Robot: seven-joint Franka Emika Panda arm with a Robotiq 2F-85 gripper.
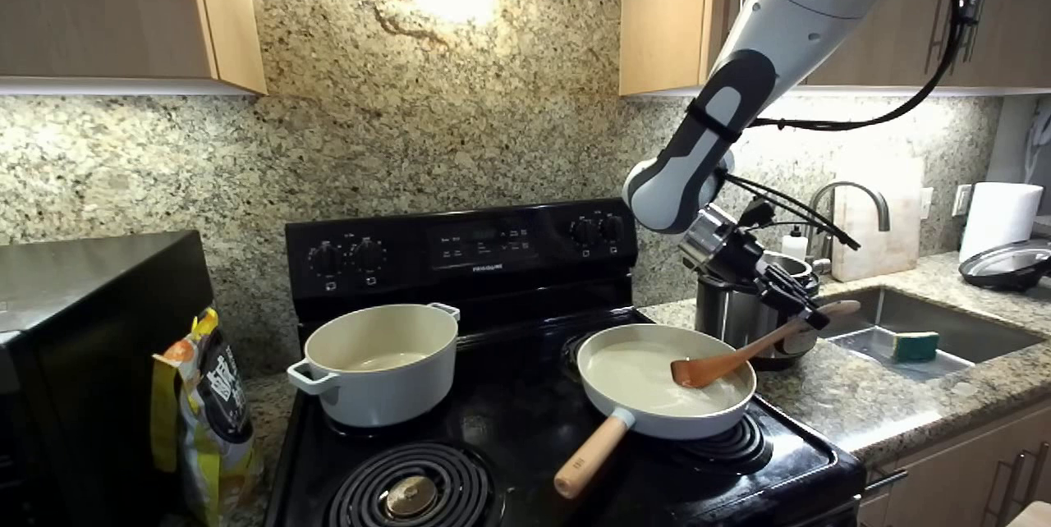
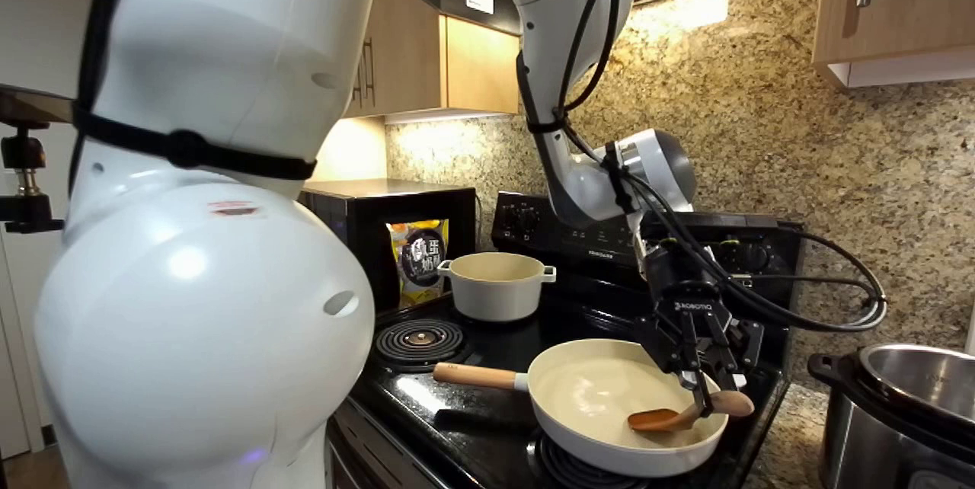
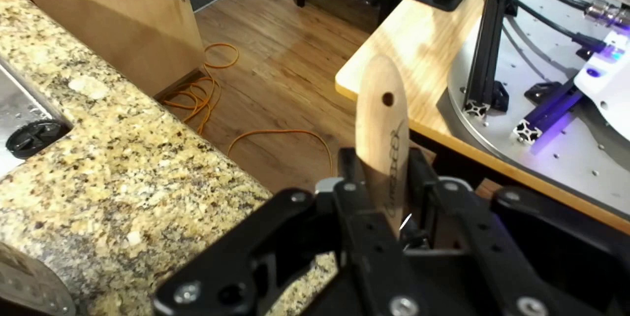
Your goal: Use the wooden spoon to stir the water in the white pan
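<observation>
Jaws clamped on wooden spoon (image 1: 751,349); too hard a sideways sweep could twist it or skid the white pan (image 1: 673,426).

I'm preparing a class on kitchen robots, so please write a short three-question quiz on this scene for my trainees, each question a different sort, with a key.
1. True or false: the head of the spoon is inside the frying pan.
2. Where does the deep pot stand? A) on the counter B) on the stove C) in the sink
3. Short answer: which part of the spoon is the gripper holding?

Key: 1. True. 2. B. 3. Its handle, with the end sticking out beyond the grip.
</observation>
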